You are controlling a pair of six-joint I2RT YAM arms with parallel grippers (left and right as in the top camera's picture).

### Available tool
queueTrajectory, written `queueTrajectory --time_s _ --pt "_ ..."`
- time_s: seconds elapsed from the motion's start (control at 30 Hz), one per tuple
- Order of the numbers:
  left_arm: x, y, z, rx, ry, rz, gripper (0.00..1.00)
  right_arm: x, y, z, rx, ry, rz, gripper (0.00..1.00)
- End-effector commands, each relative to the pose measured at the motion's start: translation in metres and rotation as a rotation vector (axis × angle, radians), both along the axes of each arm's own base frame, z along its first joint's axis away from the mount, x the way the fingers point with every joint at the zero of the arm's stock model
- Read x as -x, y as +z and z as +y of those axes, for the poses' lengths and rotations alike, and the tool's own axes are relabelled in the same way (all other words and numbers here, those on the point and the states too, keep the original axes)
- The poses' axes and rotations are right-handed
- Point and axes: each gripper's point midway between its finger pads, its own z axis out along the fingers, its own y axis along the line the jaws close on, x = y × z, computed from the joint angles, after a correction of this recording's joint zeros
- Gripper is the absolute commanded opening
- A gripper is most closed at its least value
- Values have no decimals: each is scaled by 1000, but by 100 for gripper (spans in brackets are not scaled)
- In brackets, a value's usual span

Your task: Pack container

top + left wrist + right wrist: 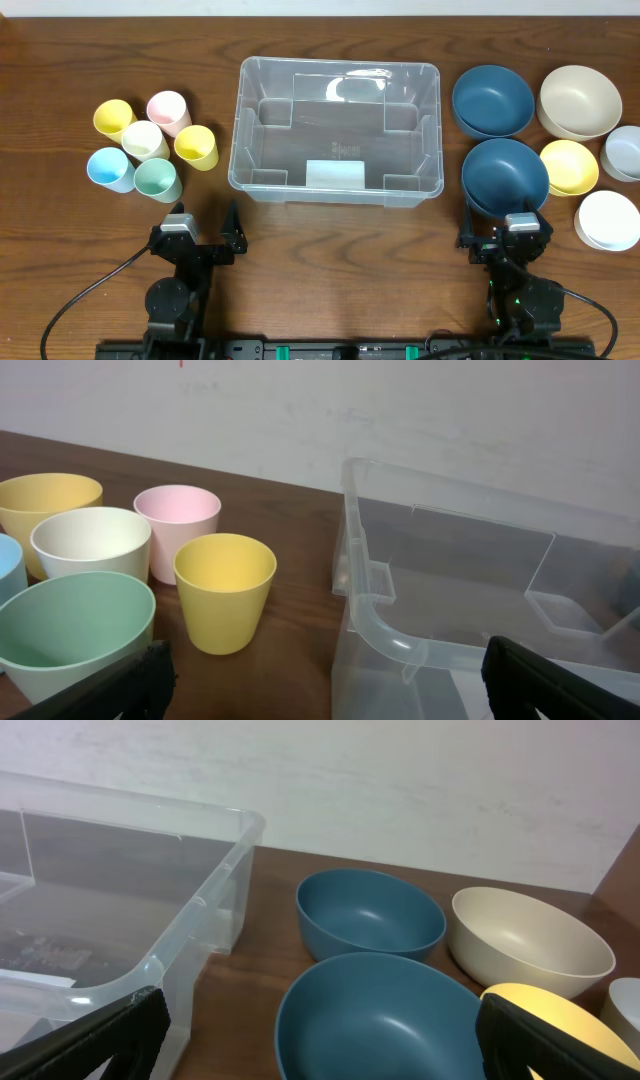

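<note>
Our left jaws and right jaws stand wide and empty at the near edge of the bench (330, 250). The container (335, 130) lies ahead between them, long axis crosswise. Cups (150, 145) sit ahead of the left, and a blue bowl (505, 175) just ahead of the right.

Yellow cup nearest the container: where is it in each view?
Overhead: yellow cup left of centre, just left of the container.
Left wrist: cup lower centre, left of the container.
Right wrist: not in it.
Shared landmark: the container, in all three views; it fills the left of the right wrist view.
</note>
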Motion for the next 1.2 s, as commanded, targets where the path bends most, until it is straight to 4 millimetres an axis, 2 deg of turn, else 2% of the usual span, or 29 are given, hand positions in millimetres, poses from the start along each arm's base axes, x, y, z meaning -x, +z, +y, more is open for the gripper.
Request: queueTrajectory --time_s 0.0,0.57,0.63,0.73,0.8,0.9,1.07,1.17 --pt "1 -17 4 -25 19 51 98 0 0 -2 10 -7 -2 99" --pt "1 -17 4 -25 19 51 98 0 3 -2 10 -7 -16 99" --pt "1 -17 4 -25 19 51 98 0 5 2 -2 14 -22 99" --pt "1 -17 4 -24 19 51 98 2 12 21 -10 125 -40 99" --pt "1 -17 4 -24 19 51 98 6 26 29 -12 176 -69 99" --pt "1 -17 4 -25 19 51 98 13 58 33 -10 201 -125 99" --pt "1 -17 4 -25 19 50 98 36 136 33 -2 203 -223 99" --pt "1 -17 4 -25 19 51 98 41 176 32 -3 203 -213 99"
